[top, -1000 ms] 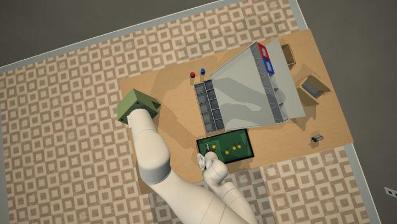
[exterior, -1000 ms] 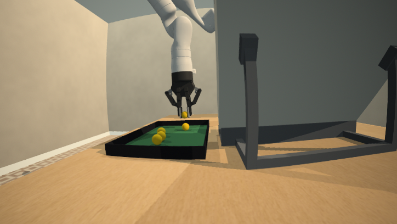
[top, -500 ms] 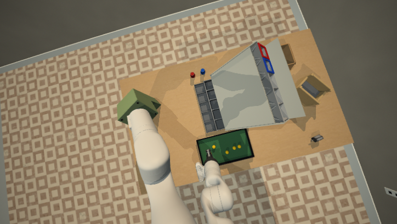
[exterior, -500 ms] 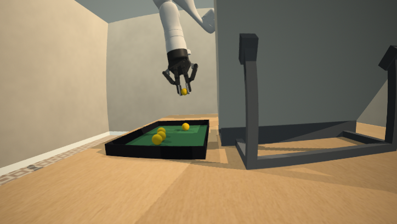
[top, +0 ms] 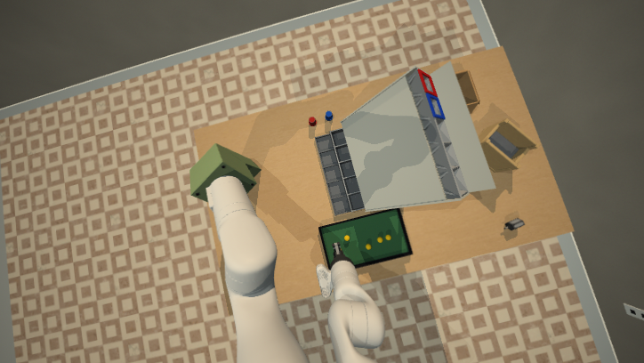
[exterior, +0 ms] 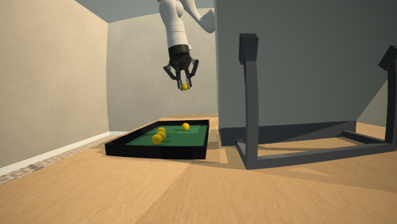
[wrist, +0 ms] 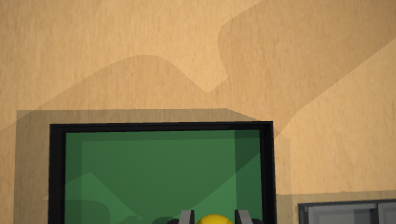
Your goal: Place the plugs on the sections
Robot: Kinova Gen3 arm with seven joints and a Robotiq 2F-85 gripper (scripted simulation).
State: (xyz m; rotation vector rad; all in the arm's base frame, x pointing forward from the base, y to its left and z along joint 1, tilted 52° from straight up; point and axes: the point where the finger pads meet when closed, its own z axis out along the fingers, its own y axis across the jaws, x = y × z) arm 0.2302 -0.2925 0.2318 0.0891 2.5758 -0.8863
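Observation:
My gripper (exterior: 184,86) (top: 335,247) (wrist: 215,218) is shut on a yellow marble (exterior: 184,87) (wrist: 215,220) and holds it well above the near-left part of the black-rimmed green tray (top: 360,218) (exterior: 155,151) (wrist: 160,126). Several more yellow marbles (top: 380,239) (exterior: 157,139) lie in the tray. The red plug (top: 311,120) and blue plug (top: 328,115) stand upright on the table beyond the grey row of sections (top: 335,173) (wrist: 350,212). The grey cover (top: 387,153) slopes up to the red-banded funnel (top: 421,81) and blue-banded funnel (top: 429,107) at the top.
The cover's dark stand legs (exterior: 249,97) rise just right of the tray. Two open wooden boxes (top: 466,87) (top: 504,144) sit behind the cover. A small dark object (top: 513,223) lies near the table's right edge. The green arm base (top: 221,169) stands at the table's left edge.

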